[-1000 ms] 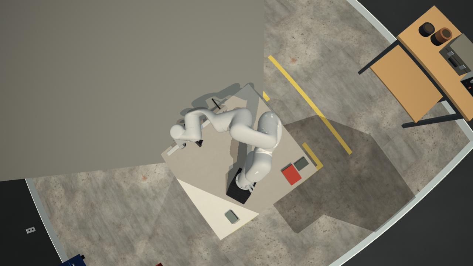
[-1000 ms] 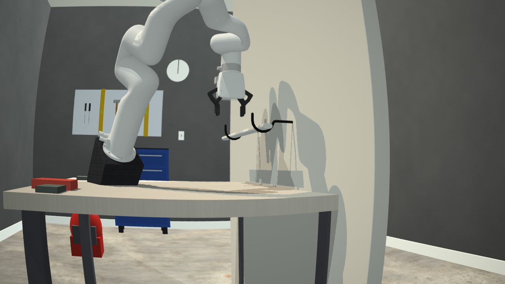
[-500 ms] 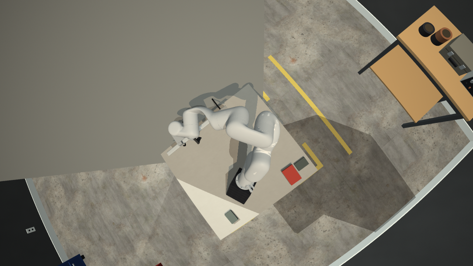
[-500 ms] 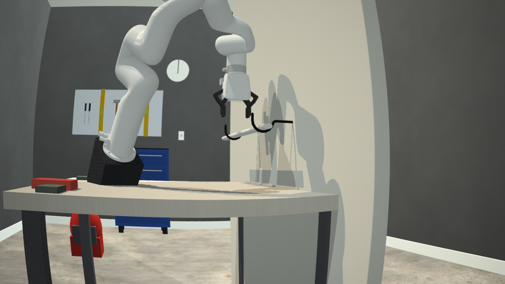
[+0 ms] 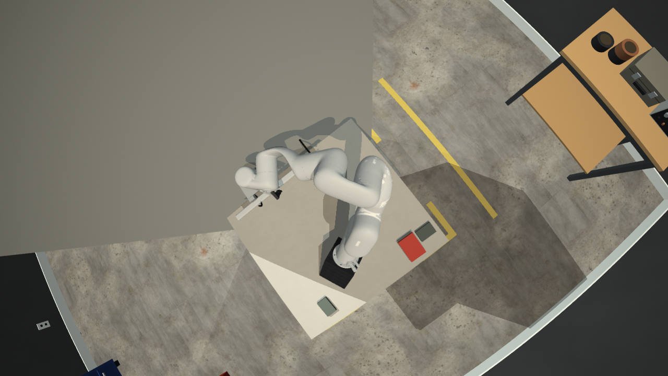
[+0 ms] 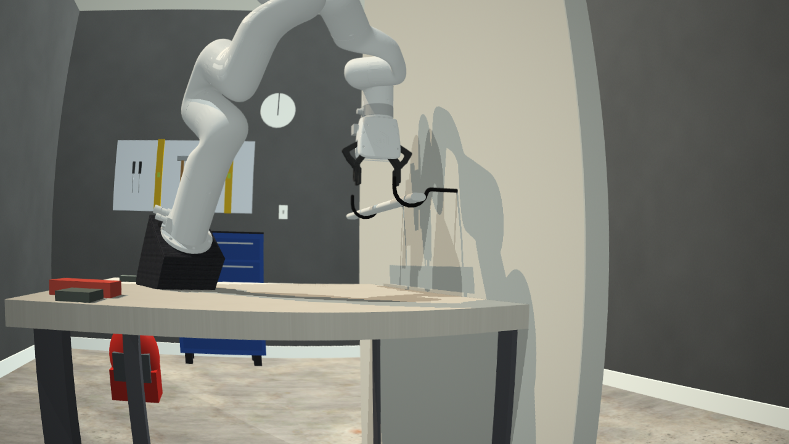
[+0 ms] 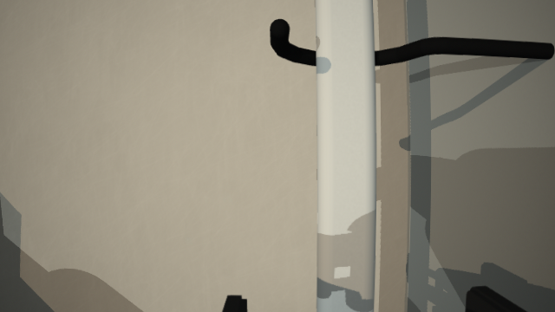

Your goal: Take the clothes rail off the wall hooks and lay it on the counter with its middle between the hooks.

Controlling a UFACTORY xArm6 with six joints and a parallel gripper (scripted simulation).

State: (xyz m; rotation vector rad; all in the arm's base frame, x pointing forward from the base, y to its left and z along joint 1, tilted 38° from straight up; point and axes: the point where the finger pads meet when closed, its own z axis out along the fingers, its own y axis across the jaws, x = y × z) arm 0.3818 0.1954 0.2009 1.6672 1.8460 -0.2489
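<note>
The clothes rail is a white bar resting in two black wall hooks, parallel to the beige wall, well above the counter. One hook carries its near end. The other hook carries its far end. My gripper is open and empty. It points straight down just above the rail, one finger on each side of it, between the two hooks.
A red block and a dark grey block lie at the counter's edge far from the wall. Another grey block lies at a corner. The arm's black base stands on the counter, nearer the edge far from the wall.
</note>
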